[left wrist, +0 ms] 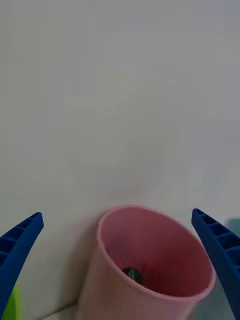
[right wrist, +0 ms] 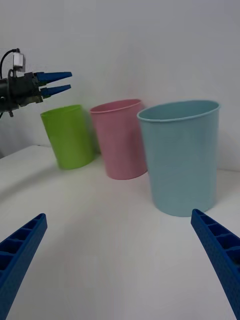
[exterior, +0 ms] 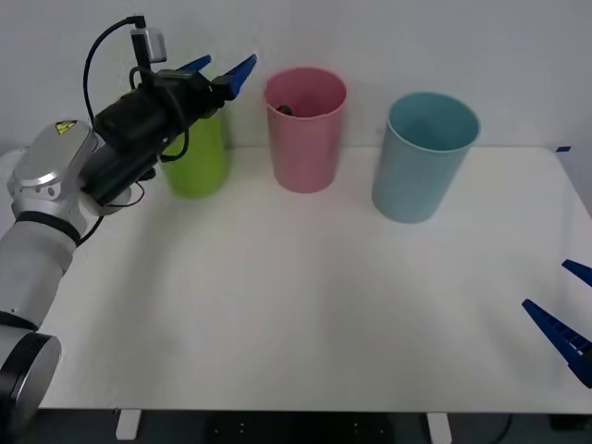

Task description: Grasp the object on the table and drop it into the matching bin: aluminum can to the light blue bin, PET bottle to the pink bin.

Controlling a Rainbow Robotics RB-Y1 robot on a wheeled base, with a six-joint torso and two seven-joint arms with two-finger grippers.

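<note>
The pink bin (exterior: 305, 129) stands at the back of the white table (exterior: 296, 305), between a lime green bin and the light blue bin (exterior: 424, 157). Inside the pink bin lies the PET bottle (left wrist: 133, 274), mostly hidden by the wall, seen as a dark spot (exterior: 284, 109) near the rim. My left gripper (exterior: 222, 72) hangs open and empty in the air, above the green bin and just left of the pink bin's rim. My right gripper (exterior: 566, 310) rests open and empty well above the table's right edge. The pink bin (right wrist: 120, 139) and light blue bin (right wrist: 182, 155) also stand ahead of it.
A lime green bin (exterior: 194, 153) stands left of the pink one, right under my left arm (exterior: 102, 157). A pale wall runs close behind the bins. The table's middle and front are bare white surface.
</note>
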